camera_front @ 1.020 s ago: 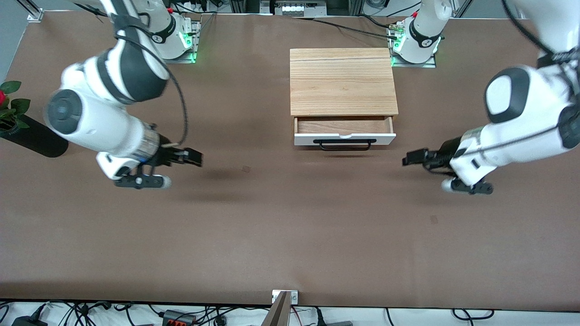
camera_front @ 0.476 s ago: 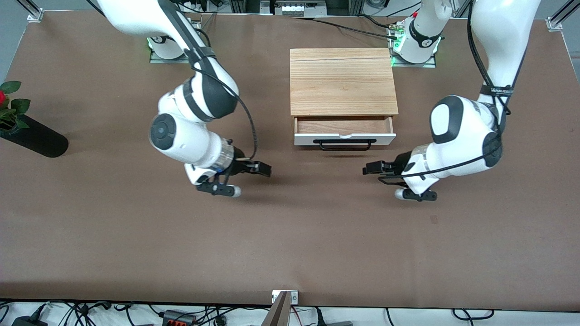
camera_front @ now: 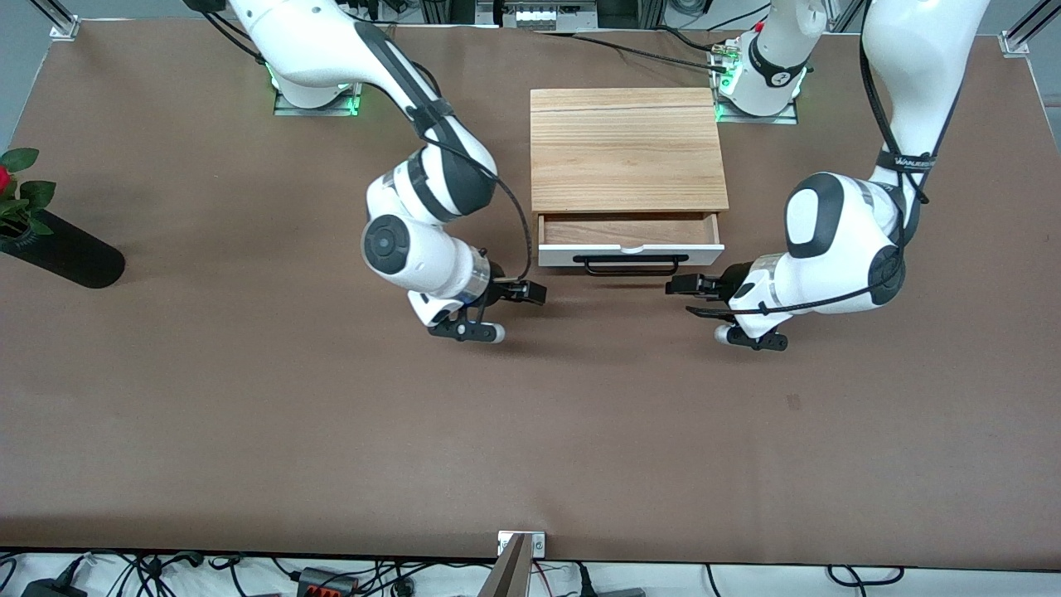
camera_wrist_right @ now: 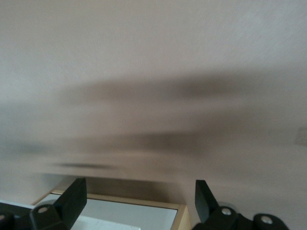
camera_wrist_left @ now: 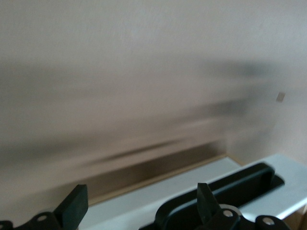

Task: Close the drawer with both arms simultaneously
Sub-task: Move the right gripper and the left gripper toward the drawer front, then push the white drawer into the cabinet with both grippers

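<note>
The drawer (camera_front: 630, 240) stands a little way out of the light-wood cabinet (camera_front: 628, 149). Its white front panel (camera_front: 564, 257) carries a black bar handle (camera_front: 632, 265). My right gripper (camera_front: 537, 292) is low over the table in front of the panel's corner toward the right arm's end. Its fingers are open in the right wrist view (camera_wrist_right: 139, 199), with the panel's corner (camera_wrist_right: 129, 213) between them. My left gripper (camera_front: 673, 286) is low in front of the other corner, open (camera_wrist_left: 141, 206), with the panel (camera_wrist_left: 139, 213) and handle (camera_wrist_left: 240, 184) close ahead. Neither touches the drawer.
A black vase (camera_front: 62, 253) with a red flower lies at the right arm's end of the table. A metal bracket (camera_front: 520, 543) sits at the table edge nearest the front camera. Cables run along both long edges.
Both arms have swung inward from the table's ends, and both grippers now sit in front of the drawer's corners. The drawer has not moved.
</note>
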You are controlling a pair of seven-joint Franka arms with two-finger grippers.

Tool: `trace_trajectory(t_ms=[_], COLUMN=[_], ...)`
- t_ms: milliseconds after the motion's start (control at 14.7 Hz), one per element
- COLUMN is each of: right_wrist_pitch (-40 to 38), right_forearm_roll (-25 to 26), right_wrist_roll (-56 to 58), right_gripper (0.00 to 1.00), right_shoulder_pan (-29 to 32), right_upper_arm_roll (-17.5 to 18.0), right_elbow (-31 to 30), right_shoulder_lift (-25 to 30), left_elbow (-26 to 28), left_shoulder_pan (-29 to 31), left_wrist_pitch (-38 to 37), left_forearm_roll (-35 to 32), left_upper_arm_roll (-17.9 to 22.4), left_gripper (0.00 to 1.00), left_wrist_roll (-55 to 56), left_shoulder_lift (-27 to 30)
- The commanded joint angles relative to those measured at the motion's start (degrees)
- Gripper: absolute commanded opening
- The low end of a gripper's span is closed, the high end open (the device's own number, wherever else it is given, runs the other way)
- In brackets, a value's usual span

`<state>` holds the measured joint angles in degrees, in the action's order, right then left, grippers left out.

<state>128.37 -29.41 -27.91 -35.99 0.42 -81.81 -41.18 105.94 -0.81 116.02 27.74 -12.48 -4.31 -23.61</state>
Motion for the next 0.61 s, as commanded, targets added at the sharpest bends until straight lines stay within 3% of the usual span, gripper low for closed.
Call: trace_trajectory(t_ms=[0, 544], right_wrist_pitch=[-0.7, -11.9], right_forearm_roll=[-1.7, -5.4], right_wrist_roll=[0.9, 1.3], right_gripper=[1.0, 1.0], right_shoulder_pan=[0.3, 1.4], right_upper_arm_roll=[1.6, 2.8], right_elbow=[1.4, 1.6], right_shoulder_lift=[-0.5, 0.0], left_elbow=[3.6, 9.5], left_shoulder_pan=[1.3, 2.7], left_wrist_pitch=[-1.2, -1.2], left_forearm_roll=[1.4, 9.3], left_upper_arm_roll=[-0.7, -0.7], left_gripper=[1.0, 1.0], left_wrist_roll=[-1.7, -6.5], left_shoulder_lift=[3.3, 5.9])
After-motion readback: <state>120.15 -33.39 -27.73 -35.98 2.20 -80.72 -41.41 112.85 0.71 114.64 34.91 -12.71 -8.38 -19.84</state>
